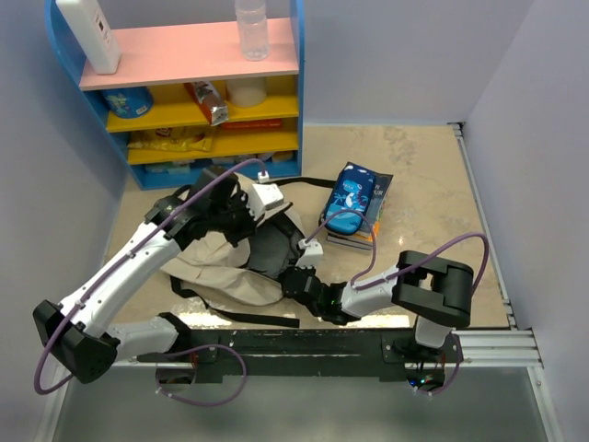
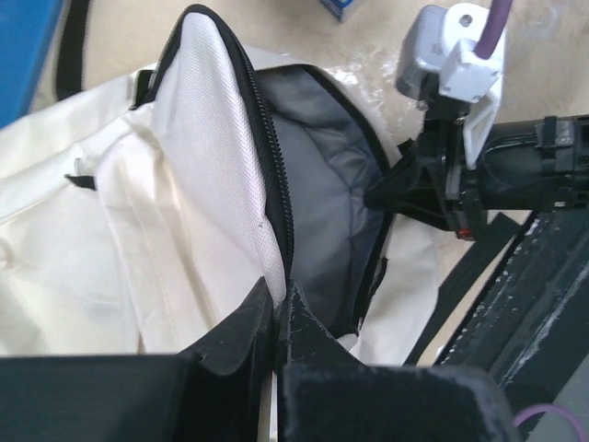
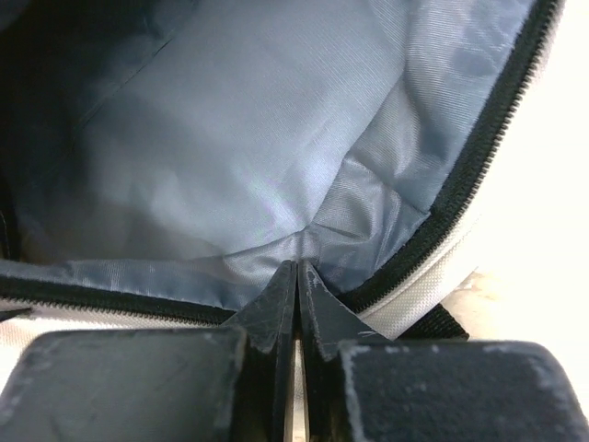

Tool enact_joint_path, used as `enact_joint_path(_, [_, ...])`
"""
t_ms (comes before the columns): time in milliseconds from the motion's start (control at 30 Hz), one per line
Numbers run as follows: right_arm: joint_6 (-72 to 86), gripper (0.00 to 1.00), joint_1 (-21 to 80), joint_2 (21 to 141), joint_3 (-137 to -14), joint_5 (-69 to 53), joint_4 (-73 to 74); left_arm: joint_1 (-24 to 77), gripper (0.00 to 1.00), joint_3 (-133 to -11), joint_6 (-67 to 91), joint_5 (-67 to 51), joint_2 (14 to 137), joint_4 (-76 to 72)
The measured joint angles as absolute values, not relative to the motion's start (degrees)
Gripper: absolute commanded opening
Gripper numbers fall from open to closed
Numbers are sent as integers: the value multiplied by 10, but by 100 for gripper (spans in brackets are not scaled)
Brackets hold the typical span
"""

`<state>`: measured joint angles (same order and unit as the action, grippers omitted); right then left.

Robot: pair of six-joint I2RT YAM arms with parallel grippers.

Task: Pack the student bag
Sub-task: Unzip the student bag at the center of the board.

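Cream backpack lying open on the surface, left gripper pinching its zipper edge, right gripper pressed together on the grey lining

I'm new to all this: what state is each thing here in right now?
Student bag: unzipped, mouth held open, grey lining showing.
Left arm: jaws shut on the bag's flap edge.
Right arm: jaws shut on the bag's opposite rim.
Pencil case: lying on the books, looks zipped.
Bottle: upright on the shelf.
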<state>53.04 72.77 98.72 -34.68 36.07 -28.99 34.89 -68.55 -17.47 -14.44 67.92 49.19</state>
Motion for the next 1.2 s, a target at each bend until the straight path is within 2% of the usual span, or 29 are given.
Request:
enact_joint_path(267, [558,2,728,999,-349,357,-308,273,0,-748,-213,-121,644,520])
enact_joint_path(333, [562,4,728,999,-349,352,-310,259,0,-753,-220,-127,639,521])
enact_joint_path(367, [562,7,728,999,-349,350,-310,256,0,-753,-222,-132,638,523])
enact_joint_path(433, [563,23,728,995,-349,349,-305,255,0,-748,-230,-152,638,526])
enact_joint_path(500, [562,31,728,979,-347,347,-288,255,0,-725,-242,-177,634,522])
enact_joint_path(533, [560,39,728,966,-346,347,-268,254,0,-706,-249,-188,630,522])
enact_joint_path(633, [547,53,730,913,-342,347,-196,255,0,-649,-269,-207,624,518])
enact_joint_path(867, [500,71,717,721,-362,381,-21,254,0,-600,-307,-218,582,517])
enact_joint_path(967, [482,80,678,655,-390,406,38,254,0,-600,-313,-222,566,520])
enact_joint_path(1067, [467,84,611,637,-426,426,89,253,0,-600,-318,-225,563,520])
enact_joint_path(1200, [450,90,533,686,-476,441,141,252,0,-601,-321,-233,563,521])
